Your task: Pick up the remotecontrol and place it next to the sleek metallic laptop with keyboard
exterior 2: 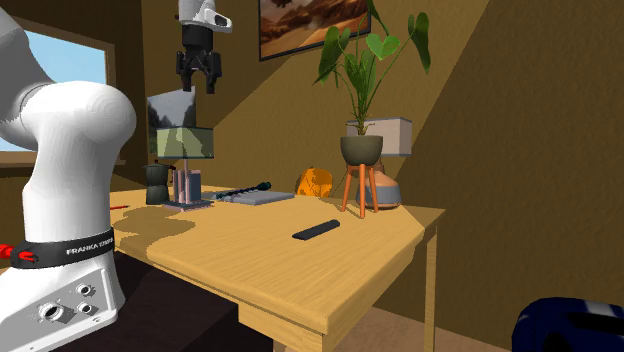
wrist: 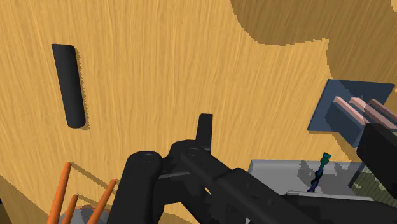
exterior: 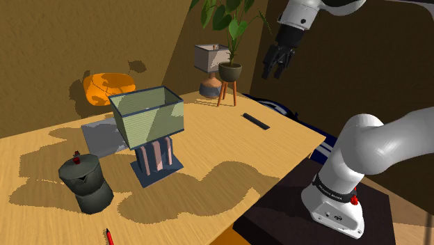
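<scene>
Wooden table [exterior: 229, 143]: remote [exterior: 255, 120] near edge, bare wood around; jaws high above, apart, empty.

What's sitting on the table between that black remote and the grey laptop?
Nothing. In the second exterior view, only bare tabletop runs from the remote to the laptop.

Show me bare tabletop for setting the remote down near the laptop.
The widest bare tabletop lies between the remote and the lamp. Another patch lies to the shoulder view's left of the laptop. Crowded: the lamp and moka pot hem the laptop's near side.
</scene>
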